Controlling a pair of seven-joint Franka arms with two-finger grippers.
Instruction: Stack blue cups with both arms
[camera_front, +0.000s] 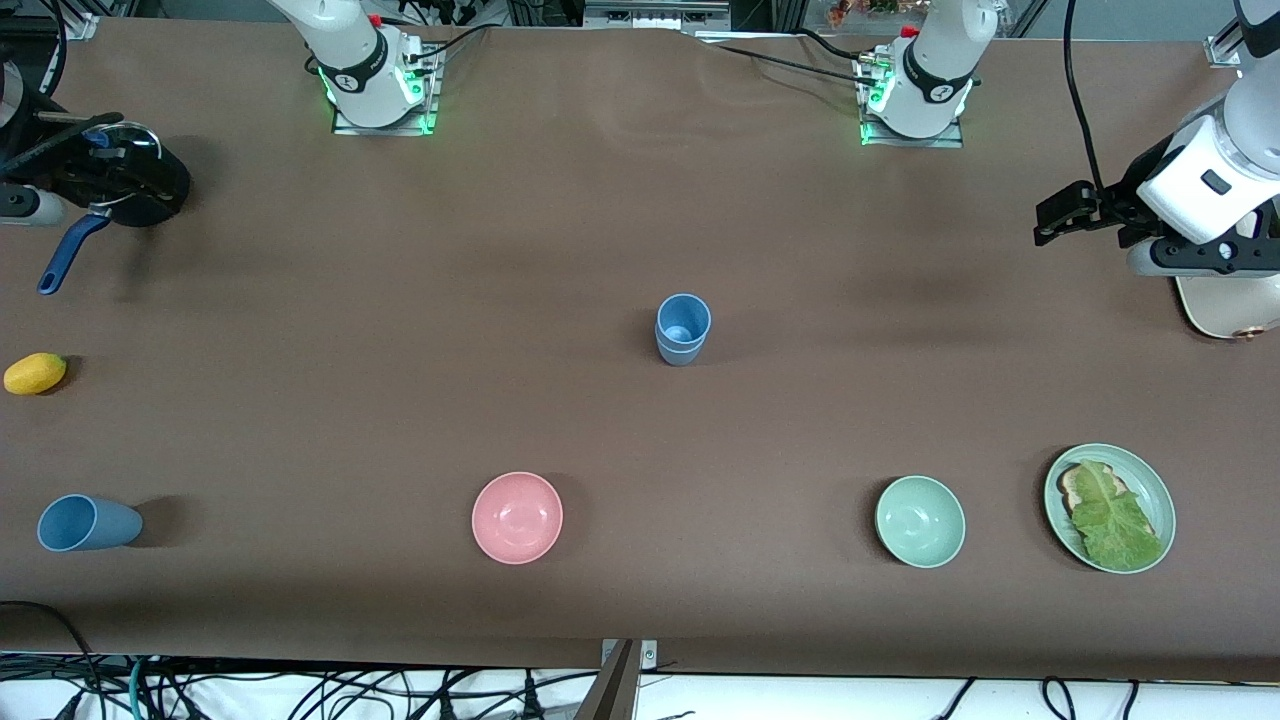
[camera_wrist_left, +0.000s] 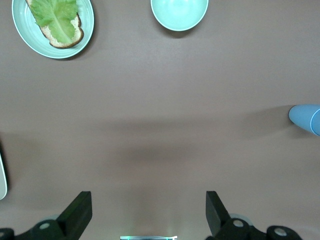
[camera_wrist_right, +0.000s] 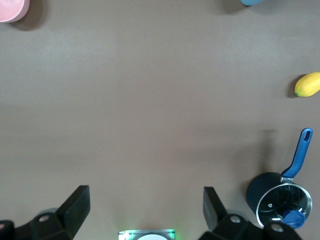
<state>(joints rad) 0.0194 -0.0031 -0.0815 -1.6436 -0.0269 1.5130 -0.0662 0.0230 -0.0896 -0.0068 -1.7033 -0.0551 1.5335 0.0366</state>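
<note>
Two blue cups (camera_front: 683, 330) stand nested and upright at the middle of the table; their edge shows in the left wrist view (camera_wrist_left: 306, 119). A third blue cup (camera_front: 88, 523) stands upright near the front camera at the right arm's end; its edge shows in the right wrist view (camera_wrist_right: 250, 2). My left gripper (camera_front: 1062, 216) hangs open and empty over bare table at the left arm's end, and shows in its own view (camera_wrist_left: 147, 212). My right gripper (camera_front: 60, 140) hangs open and empty beside the pot, and shows in its own view (camera_wrist_right: 145, 205).
A pink bowl (camera_front: 517, 517), a pale green bowl (camera_front: 920, 521) and a green plate (camera_front: 1060, 478) with bread and lettuce lie along the front. A yellow fruit (camera_front: 35, 373) and a dark pot with a blue handle (camera_front: 140, 190) are at the right arm's end. A white appliance (camera_front: 1225, 310) is at the left arm's end.
</note>
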